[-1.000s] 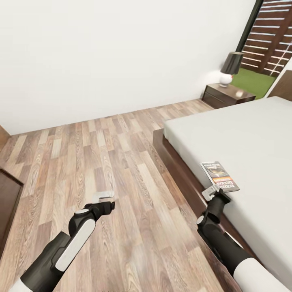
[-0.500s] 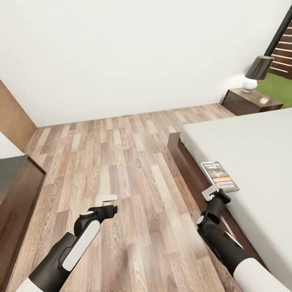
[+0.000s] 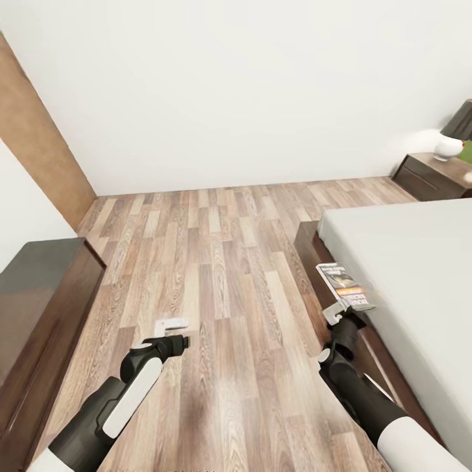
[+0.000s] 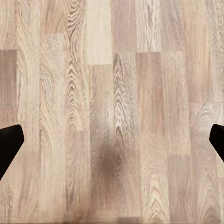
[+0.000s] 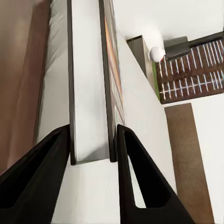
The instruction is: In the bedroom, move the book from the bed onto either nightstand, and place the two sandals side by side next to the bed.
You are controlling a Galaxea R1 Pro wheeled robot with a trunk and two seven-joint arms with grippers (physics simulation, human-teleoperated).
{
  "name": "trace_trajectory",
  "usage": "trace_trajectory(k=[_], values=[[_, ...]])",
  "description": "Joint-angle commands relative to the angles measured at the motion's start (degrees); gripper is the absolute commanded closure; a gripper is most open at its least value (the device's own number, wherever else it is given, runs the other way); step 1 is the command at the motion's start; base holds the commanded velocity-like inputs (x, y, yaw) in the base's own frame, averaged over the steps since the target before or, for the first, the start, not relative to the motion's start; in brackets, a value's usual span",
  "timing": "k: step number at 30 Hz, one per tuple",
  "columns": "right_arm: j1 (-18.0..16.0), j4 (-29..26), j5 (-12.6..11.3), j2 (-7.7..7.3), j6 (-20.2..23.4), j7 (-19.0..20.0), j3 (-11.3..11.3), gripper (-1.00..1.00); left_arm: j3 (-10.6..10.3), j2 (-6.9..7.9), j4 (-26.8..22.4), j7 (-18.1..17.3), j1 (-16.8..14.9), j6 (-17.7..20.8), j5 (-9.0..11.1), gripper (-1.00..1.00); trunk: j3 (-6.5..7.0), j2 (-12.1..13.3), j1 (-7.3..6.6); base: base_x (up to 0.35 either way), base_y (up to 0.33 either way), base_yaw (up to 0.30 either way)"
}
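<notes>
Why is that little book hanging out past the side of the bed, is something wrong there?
Nothing is wrong: the book is not lying on the bed. The right gripper is shut on its lower edge and holds it over the bed's edge; the right wrist view shows its fingers clamped on both covers. Nothing else looks askew or spilled.

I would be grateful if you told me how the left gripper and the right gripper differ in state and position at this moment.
The right gripper is shut on the book, its fingers pressed against both covers; the left gripper holds nothing, its jaws spread wide. The right gripper sits at the edge of the bed, while the left gripper hangs over the bare wood floor. Both have dark fingers and reach forward at similar height.
</notes>
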Motion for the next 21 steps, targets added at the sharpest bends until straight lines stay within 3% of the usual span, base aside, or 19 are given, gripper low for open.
trace_trajectory(k=[1, 4, 9, 10, 13, 14, 17, 21], values=[[-0.04, -0.04, 0.44, -0.07, 0.34, 0.5, 0.15, 1.0, -0.16, 0.02, 0.2, 0.59, -0.09, -0.03, 0.52, -1.0, 0.15, 0.39, -0.23, 0.0, 0.0, 0.272], [-0.04, -0.03, 0.27, -0.07, -0.75, 3.12, 0.03, 1.0, -0.16, -0.14, 0.92, 0.55, -0.1, -0.13, 0.42, -1.0, 0.68, 1.59, -0.89, 0.0, 0.0, 0.272], [-0.04, 0.04, -0.13, -0.02, -4.96, 11.66, -0.48, 1.0, -0.16, -0.57, 2.54, 0.52, -0.13, -0.75, 0.3, -1.0, 1.22, 2.79, -1.55, 0.0, 0.0, 0.273], [-0.04, -0.05, -1.88, 0.0, -6.76, 18.13, -2.29, 1.0, -0.2, -0.8, 3.21, 0.5, -0.14, -1.87, 0.29, -1.0, 1.22, 2.79, -1.55, 0.0, 0.0, 0.274], [-0.04, -0.25, -5.49, 0.01, -7.89, 25.14, -6.08, 1.0, -0.44, -0.92, 3.72, 0.46, -0.15, -3.45, 0.31, -1.0, 1.22, 2.79, -1.55, 0.0, 0.0, 0.274], [-0.04, -0.31, -7.84, 0.01, -8.4, 29.11, -8.61, 1.0, -0.87, -0.96, 4.08, 0.44, -0.15, -4.37, 0.3, -1.0, 1.22, 2.79, -1.55, 0.0, 0.0, 0.274], [-0.04, -0.35, -11.86, 0.02, -8.93, 35.9, -12.63, 1.0, -2.41, -1.01, 5.08, 0.43, -0.16, -5.97, 0.15, -1.0, 1.22, 2.79, -1.55, 0.0, 0.0, 0.274], [-0.07, -0.42, -14.76, 0.02, -8.87, 40.94, -15.03, 1.0, -4.2, -1.23, 7.32, 0.42, -0.37, -7.9, -0.13, -1.0, 1.25, 2.79, -1.55, 0.0, 0.0, 0.274]])
